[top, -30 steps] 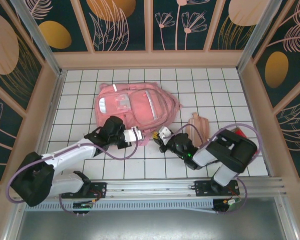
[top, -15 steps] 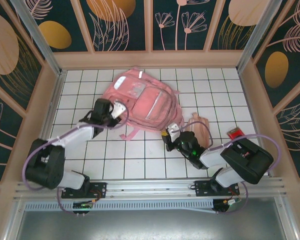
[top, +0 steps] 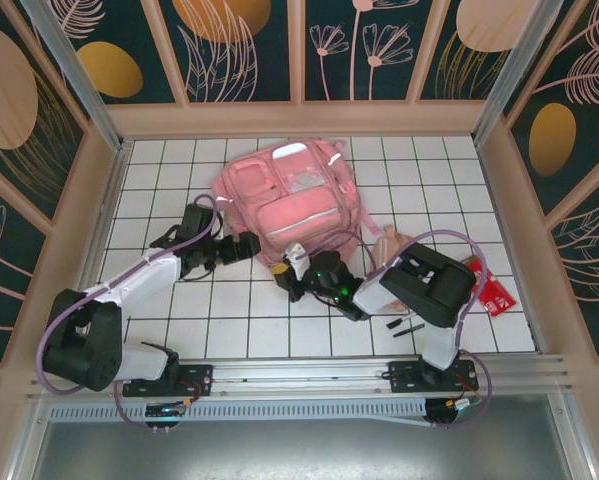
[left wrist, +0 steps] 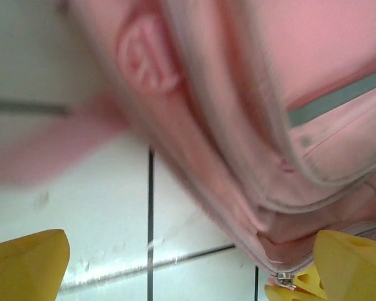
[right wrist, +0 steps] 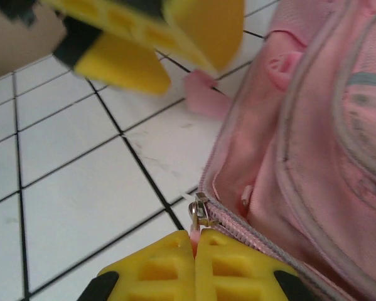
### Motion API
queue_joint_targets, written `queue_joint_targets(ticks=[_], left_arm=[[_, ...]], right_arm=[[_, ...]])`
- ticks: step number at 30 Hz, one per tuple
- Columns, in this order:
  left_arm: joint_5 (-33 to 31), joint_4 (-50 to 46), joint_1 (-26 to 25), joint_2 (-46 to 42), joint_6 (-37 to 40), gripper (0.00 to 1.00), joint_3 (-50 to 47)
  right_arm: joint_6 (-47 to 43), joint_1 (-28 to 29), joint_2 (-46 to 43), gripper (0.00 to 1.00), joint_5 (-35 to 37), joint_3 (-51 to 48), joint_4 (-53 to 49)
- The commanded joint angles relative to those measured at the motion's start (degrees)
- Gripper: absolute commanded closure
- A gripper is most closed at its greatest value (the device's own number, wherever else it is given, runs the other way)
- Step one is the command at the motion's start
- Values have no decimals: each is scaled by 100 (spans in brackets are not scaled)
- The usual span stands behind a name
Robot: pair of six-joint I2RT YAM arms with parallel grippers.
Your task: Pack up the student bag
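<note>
The student bag point(top: 291, 192), a big pink backpack, lies on the white tiled floor with its top toward the far wall. My right gripper point(right wrist: 194, 246) is shut on the pink zip pull point(right wrist: 194, 237) hanging from the metal slider point(right wrist: 200, 214) at the bag's point(right wrist: 313, 144) near left corner, where the zip gapes a little. In the top view that gripper point(top: 291, 280) sits at the bag's near edge. My left gripper point(top: 245, 247) stands open just left of the bag. Its yellow fingertips point(left wrist: 26, 264) are spread wide over the tiles, with the bag's point(left wrist: 250, 106) corner between and above them.
A peach-pink pouch point(top: 389, 240) lies right of the bag, partly under my right arm. A red packet point(top: 494, 293) and two black pens point(top: 404, 327) lie at the near right. Wooden walls ring the floor point(top: 209, 310).
The bag has swung round from lying sideways to top-far. My left gripper has opened and let go of it. The right gripper, still shut, has moved left along the bag's near edge.
</note>
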Motion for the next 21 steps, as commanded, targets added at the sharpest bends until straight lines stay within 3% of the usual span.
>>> queue_joint_targets(ticks=[1,3,5,7,9,10,15,21], left_arm=[[-26,-56,2,156,-960,5,147],[-213,-9,1,473,-1011,9,363],[-343,36,0,804,-1109,21,454],[-524,226,2,1071,-1230,47,383],[-689,512,9,1365,-939,91,402],[-888,326,24,1508,-785,100,553],[-1747,-612,219,1719,588,100,1405],[-3509,-1278,350,1865,2490,100,2360]], right_arm=[[26,212,231,100,-597,318,470],[-108,337,252,100,-656,477,277],[-239,452,230,100,-599,580,54],[-316,513,201,100,-607,626,-51],[-312,534,119,100,-559,608,-233],[-290,531,54,100,-492,551,-331],[-285,478,-594,100,426,31,-1628],[755,-106,-2002,100,1300,-1060,-2598]])
